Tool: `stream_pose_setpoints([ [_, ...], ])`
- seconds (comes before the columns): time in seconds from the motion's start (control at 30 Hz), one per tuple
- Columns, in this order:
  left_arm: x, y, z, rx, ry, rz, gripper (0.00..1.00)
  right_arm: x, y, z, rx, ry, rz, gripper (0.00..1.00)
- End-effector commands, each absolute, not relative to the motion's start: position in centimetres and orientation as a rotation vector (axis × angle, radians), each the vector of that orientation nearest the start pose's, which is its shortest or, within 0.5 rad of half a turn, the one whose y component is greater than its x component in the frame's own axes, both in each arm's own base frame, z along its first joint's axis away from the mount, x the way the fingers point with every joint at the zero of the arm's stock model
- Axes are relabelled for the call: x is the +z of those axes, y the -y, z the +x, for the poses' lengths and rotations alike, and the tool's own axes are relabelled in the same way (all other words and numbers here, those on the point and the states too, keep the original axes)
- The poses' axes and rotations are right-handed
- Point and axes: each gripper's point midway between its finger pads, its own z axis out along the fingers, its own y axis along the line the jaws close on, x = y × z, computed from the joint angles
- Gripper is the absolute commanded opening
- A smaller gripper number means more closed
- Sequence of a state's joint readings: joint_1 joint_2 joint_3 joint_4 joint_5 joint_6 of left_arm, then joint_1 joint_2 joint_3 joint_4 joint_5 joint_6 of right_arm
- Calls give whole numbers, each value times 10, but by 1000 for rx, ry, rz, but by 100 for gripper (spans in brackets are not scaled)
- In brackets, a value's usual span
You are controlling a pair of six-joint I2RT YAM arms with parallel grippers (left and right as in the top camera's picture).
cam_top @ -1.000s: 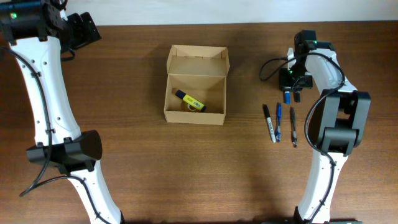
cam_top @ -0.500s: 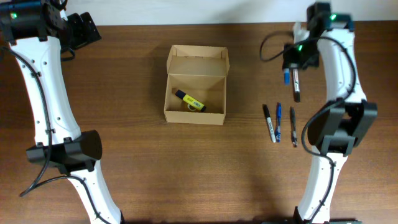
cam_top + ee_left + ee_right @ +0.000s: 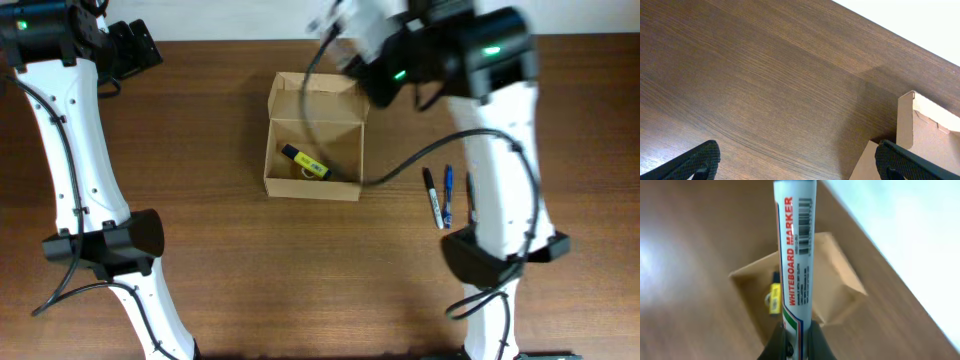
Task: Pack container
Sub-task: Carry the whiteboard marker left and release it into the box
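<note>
Container (image 3: 837,290) lies open beneath the right fingers (image 3: 776,347), which clamp a whiteboard marker (image 3: 795,255); left fingers (image 3: 696,159) stand wide apart.

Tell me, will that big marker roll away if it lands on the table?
Probably, yes: the marker looks round and smooth, so it could roll on the flat table. It seems stiff: straight, though the right fingers pinch only one end. Inside the box, walls should stop it.
</note>
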State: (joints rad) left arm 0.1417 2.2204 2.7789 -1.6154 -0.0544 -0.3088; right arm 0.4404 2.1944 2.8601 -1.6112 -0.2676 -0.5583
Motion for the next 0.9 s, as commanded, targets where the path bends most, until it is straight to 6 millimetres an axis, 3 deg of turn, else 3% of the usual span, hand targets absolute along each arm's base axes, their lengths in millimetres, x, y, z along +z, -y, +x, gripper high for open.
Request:
stream_pose_setpoints([
  [0.0,296,-77,470,4,-2541,-590,100,263,-255,411,230,-2160,-1573,4],
  [0.2,296,-77,470,4,-2541,-590,100,178,-266,413,261,-2290,-1699,4],
  [0.4,296,-77,470,4,-2541,-590,100,118,-259,417,131,-2366,-1759,4],
  [0.7,296,-77,470,4,-2541,-590,100,57,-256,408,162,-2427,-1770,4],
  [0.83,296,-77,470,4,-2541,-590,100,45,-255,408,164,-2475,-1709,4],
  [0.87,296,-77,470,4,-2541,-590,100,45,-255,408,164,-2485,-1692,8],
])
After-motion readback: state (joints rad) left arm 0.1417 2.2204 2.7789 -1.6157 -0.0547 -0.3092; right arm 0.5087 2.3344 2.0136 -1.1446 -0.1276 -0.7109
